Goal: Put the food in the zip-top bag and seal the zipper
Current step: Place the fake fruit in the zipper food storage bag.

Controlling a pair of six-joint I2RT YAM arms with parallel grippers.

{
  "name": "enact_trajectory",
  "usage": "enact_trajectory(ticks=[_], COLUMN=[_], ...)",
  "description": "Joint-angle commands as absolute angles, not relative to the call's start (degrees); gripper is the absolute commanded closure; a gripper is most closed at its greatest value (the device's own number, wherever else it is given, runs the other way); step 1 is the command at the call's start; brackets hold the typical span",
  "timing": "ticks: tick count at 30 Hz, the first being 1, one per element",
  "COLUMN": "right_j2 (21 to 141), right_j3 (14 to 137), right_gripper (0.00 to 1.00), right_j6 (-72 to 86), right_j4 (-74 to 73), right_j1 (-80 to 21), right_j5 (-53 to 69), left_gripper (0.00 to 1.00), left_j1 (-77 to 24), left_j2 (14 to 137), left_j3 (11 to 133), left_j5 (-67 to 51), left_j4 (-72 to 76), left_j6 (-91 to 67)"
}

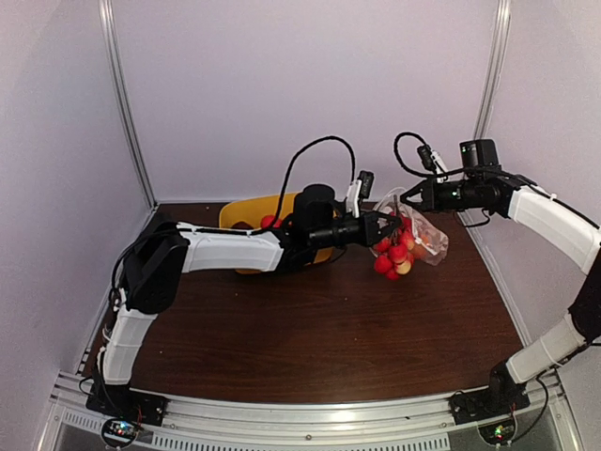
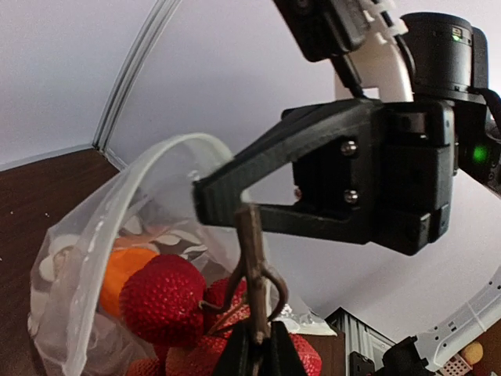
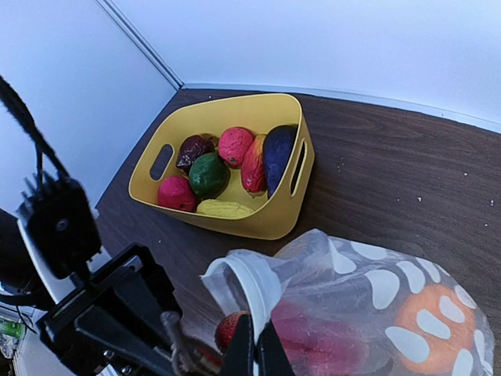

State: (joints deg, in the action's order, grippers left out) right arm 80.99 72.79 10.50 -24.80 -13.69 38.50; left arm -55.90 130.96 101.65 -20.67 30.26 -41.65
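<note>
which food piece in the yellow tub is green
The round green plastic fruit in the middle of the yellow plastic tub; the pieces around it are pink, maroon, red, dark purple and yellow.

Red food (image 3: 321, 341) blurred, perhaps cherries

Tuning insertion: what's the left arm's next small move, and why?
Probably push the left pincer deeper into the clear polka-dot plastic bag before releasing: it grips the red berry bunch by its stem at the mouth, which the right pincer holds open; berries look only partly inside.

no legible text anywhere
</note>
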Motion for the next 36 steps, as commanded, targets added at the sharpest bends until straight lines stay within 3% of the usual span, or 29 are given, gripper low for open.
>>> enact_trajectory(ticks=[1, 13, 22, 29, 36], right_j2=[81.4, 75.0, 72.8, 74.1, 72.8], right_j3=[73.1, 70.9, 67.1, 65.8, 64.7], right_gripper=[1.00, 1.00, 1.00, 1.00, 1.00], right_j6=[11.1, 5.1, -4.0, -6.2, -8.5], right_j4=[-21.7, -21.6, -26.4, -28.7, -30.4], right_j1=[-13.9, -14.9, -20.2, -20.8, -20.8], right_j5=[38.2, 47.3, 44.1, 34.9, 33.6], left_gripper=[1.00, 1.00, 1.00, 1.00, 1.00], left_j1=[-56.9, -54.5, -53.1, -52.3, -52.0], left_j2=[128.3, 133.5, 135.7, 135.8, 132.8], left_j3=[102.4, 106.4, 112.7, 107.1, 98.5], left_j5=[-21.3, -22.9, -24.4, -22.7, -14.6], left_j4=[32.1, 30.0, 28.6, 47.9, 56.5], left_j6=[-36.1, -49.7, -55.6, -83.7, -96.3])
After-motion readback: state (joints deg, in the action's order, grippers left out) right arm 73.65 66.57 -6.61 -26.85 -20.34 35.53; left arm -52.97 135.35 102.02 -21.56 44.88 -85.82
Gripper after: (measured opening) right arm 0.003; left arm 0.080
